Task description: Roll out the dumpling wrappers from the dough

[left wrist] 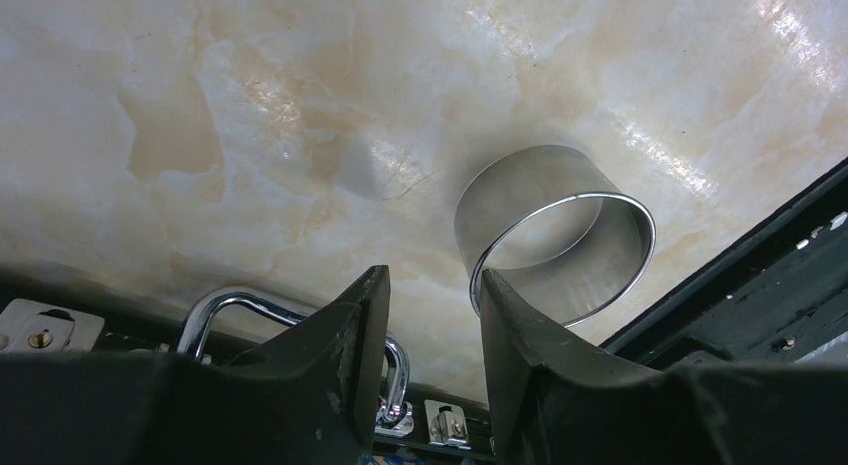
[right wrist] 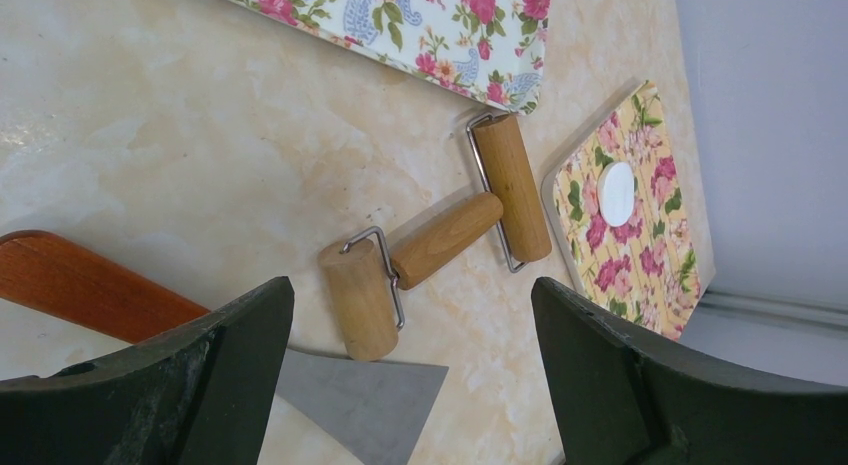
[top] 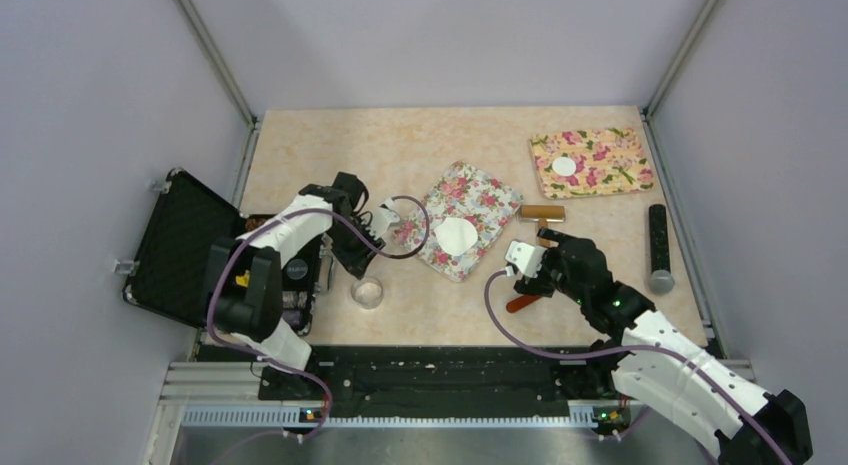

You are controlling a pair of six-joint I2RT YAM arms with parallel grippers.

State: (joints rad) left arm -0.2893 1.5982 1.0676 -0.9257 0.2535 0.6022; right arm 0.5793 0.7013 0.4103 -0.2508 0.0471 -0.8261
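1. My right pincer [right wrist: 410, 290] gapes wide and holds nothing. My left pincer [left wrist: 428, 285] is open only a slit, also empty, just short of a shiny steel ring cutter [left wrist: 556, 247].
2. The double-ended wooden roller [right wrist: 445, 240] lies just ahead of the right pincer, its handle slanting across the gap.
3. The flat white dumpling wrapper [top: 455, 235] sits ahead-left on a pale floral mat [top: 480, 200].
4. The small white dough [right wrist: 616, 193] lies beyond the roller, ahead-right; my right arm looks nearer.
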